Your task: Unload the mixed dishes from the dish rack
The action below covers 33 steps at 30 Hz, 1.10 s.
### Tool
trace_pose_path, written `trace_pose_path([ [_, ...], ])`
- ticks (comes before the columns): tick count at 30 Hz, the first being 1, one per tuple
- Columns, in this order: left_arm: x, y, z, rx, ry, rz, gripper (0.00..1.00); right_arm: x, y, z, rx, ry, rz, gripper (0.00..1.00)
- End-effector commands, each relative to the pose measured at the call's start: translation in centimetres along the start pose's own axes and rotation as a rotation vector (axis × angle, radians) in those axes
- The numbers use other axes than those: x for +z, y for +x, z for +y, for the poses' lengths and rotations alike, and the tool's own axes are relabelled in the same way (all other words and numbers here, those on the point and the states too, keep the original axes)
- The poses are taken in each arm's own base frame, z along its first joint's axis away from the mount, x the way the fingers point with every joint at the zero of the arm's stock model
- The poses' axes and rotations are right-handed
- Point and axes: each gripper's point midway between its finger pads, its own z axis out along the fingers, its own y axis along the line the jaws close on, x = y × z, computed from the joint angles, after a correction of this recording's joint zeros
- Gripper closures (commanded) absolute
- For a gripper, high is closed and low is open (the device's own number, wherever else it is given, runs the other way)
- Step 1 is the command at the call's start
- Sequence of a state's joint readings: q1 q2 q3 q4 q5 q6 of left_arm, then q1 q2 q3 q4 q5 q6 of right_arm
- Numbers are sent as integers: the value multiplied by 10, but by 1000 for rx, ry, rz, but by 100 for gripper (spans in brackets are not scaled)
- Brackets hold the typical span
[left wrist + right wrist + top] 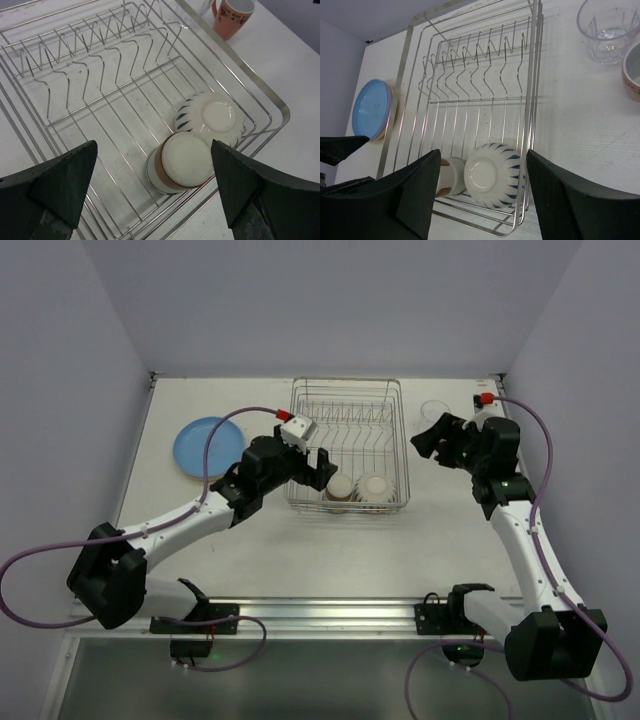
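— Where are your jaws?
— My left gripper (154,155) hangs wide open and empty over the upturned brown-banded cream cup (182,162), which lies beside the cream ribbed bowl (212,116) in the silver wire dish rack (270,95). My right gripper (483,155) gapes empty too.
— Risk?
— Cup touches bowl, so a finger could knock the bowl.
— Writing?
— The reddish mug (232,17) outside the rack seems to read "day"; I can't read the rest.

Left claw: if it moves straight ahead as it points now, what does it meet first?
Probably the brown-banded cup lying in the dish rack, straight ahead of the open left claw; depth is unclear.
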<state>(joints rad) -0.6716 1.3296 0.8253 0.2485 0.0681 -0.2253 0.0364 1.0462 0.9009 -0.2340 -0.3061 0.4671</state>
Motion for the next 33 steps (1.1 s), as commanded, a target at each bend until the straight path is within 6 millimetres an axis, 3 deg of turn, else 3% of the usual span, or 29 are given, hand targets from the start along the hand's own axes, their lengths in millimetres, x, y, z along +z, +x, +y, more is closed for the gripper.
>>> trace_pose_path([
  [1,4,-4,-8,20,-16,38,0,-2,0,-1,-5,8,5,29],
  [7,9,5,-17,30,-73,90,0,-5,-3,-11,12,75,-16,26],
  [14,22,13,-28,71,-76,159,0,-10,-5,-10,15,80,-30,26],
  [17,28,30,-25,78,-102,241,0,-12,-7,-9,16,74,-47,26],
  [24,34,41,-24,104,-149,298,0,-16,-10,-9,17,85,-61,26],
  [33,40,52,-44,127,-57,344,0,-18,-11,-9,18,90,-67,27],
])
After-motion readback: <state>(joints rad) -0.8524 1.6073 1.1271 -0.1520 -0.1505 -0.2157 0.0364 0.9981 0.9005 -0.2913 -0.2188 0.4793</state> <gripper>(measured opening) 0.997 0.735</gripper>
